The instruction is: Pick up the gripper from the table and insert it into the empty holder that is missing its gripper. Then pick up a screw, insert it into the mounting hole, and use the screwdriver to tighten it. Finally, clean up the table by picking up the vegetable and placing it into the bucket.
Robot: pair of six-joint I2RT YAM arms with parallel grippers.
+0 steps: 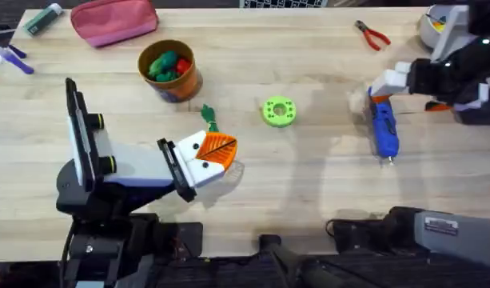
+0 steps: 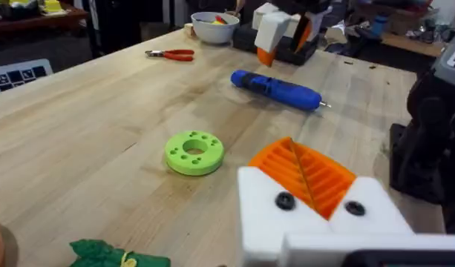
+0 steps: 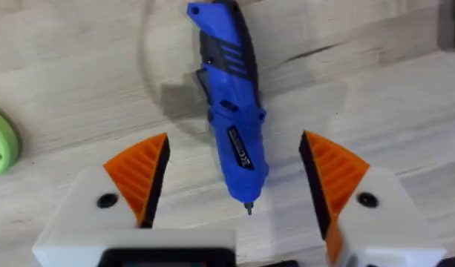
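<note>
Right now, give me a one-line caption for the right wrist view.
Right gripper open above the blue screwdriver lying on the wooden table.

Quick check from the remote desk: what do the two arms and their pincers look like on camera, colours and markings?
Both arms are black with white sections. Each pincer has blocky white finger mounts with a dark screw head, carrying orange ribbed wedge pads: see the left pincer and the right pincer. The left arm has yellow-tipped knobs near its upright black bracket. A white label with small print sits on the right arm's grey base link.
</note>
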